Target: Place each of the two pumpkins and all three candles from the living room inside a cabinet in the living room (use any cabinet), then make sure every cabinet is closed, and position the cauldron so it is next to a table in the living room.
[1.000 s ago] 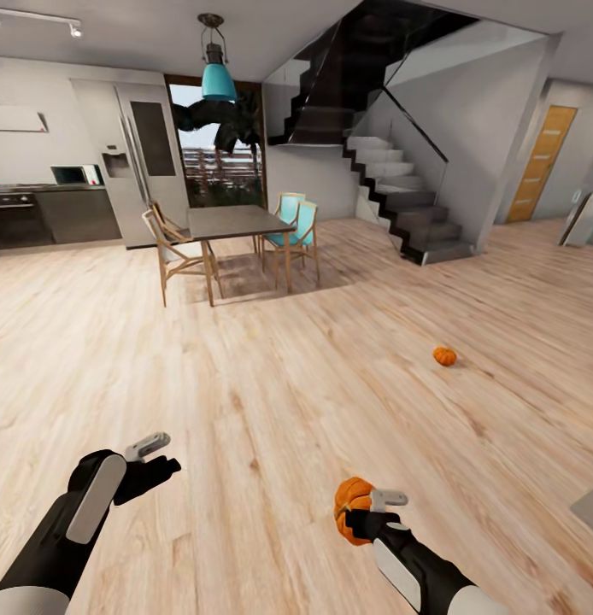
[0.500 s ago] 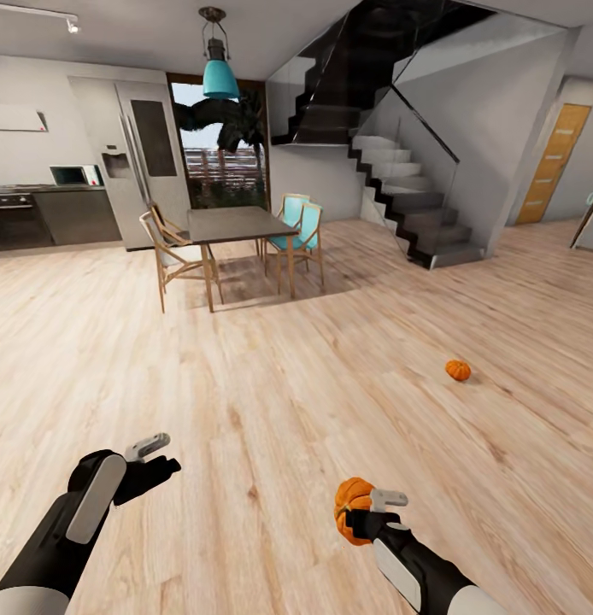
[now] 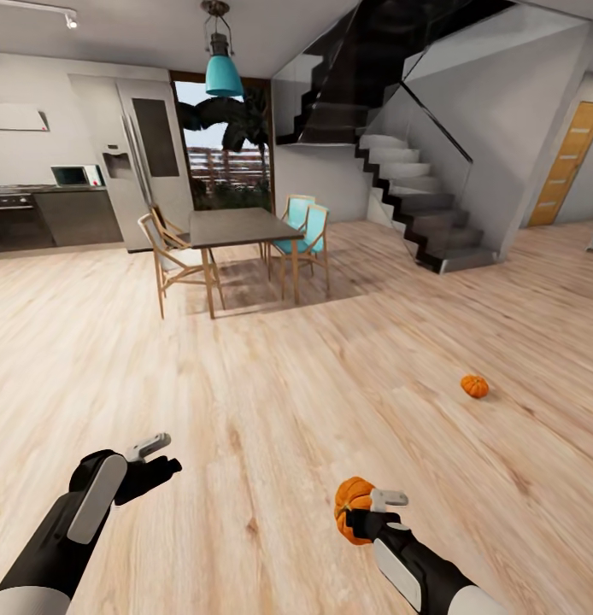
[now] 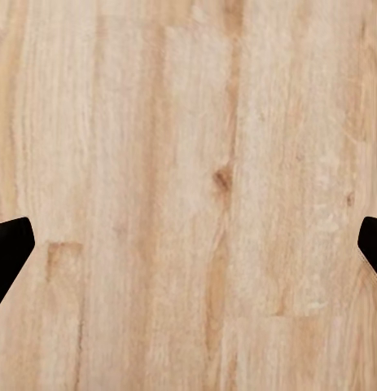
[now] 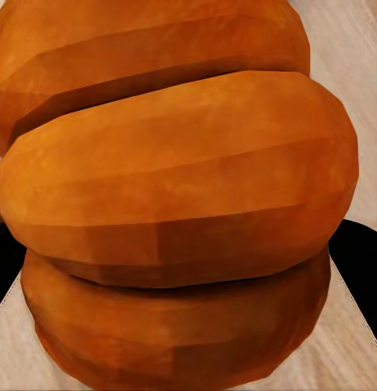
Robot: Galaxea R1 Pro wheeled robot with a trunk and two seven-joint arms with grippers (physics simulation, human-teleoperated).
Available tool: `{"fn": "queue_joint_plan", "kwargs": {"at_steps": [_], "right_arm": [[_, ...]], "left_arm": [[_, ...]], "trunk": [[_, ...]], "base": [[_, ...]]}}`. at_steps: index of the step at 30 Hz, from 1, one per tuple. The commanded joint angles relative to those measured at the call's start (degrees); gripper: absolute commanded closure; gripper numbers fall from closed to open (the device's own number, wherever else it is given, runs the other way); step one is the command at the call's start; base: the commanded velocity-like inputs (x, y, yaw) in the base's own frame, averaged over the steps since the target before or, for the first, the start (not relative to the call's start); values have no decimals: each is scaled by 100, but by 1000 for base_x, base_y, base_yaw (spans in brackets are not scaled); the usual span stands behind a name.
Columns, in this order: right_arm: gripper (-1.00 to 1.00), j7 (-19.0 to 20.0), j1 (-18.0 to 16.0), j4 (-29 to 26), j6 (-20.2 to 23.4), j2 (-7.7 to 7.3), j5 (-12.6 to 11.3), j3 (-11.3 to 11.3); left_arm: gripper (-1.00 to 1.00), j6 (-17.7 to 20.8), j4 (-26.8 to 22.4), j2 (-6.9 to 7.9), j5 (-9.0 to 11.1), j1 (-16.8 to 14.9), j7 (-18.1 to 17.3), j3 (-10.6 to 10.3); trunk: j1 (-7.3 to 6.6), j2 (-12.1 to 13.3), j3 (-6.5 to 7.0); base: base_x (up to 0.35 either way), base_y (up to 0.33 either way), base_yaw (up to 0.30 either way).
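Head view shows a big room with a wood floor (image 3: pixel 271 401). The right gripper (image 3: pixel 365 512) is closed tight on a pumpkin (image 3: pixel 352 510), and it holds the pumpkin up off the floor. In the right wrist view the pumpkin (image 5: pixel 180 204) bulges out wide past both dark fingers. A second pumpkin (image 3: pixel 474 386) sits on the floor, farther off than the held pumpkin and over to the right side of it. The left gripper (image 3: pixel 153 457) is well away from the held pumpkin on the left, and it has nothing in it. In the left wrist view its fingers (image 4: pixel 9 248) stand wide apart over bare boards.

The pumpkin is round and ribbed, and the fingers only pinch a small part of it. I think it could slip out if the robot rolls or turns fast. Then it would drop and roll away across the floor.

The dining table (image 3: pixel 237 226) and chairs (image 3: pixel 173 256) stand far past the held pumpkin, near the window. No low brown cabinet is in sight here, so the robot must still go and find one. If it drives without looking, it could bump the floor pumpkin and knock it away.
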Motion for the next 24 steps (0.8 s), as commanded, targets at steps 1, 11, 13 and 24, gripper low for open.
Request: {"fn": "queue_joint_plan", "kwargs": {"at_steps": [1, 11, 13, 24], "right_arm": [[100, -51, -7, -16, 13, -10, -21, 44], [100, -51, -7, -13, 2, -11, -23, 41], [100, -51, -7, -13, 4, -11, -23, 41], [100, -51, -7, -13, -1, -10, -23, 41]], "left_arm": [[-100, 14, -6, 0, 60, -3, 54, 0], [-100, 14, -6, 6, 67, -3, 54, -2], [-100, 14, -6, 7, 68, -3, 54, -2], [-100, 14, -6, 3, 68, -3, 53, -2]], "trunk": [[3, -3, -9], [3, -3, -75], [3, -3, -90], [3, -3, -172]], "base": [[335, 0, -73], [330, 3, -141], [321, 53, -161], [320, 108, -163]]}}
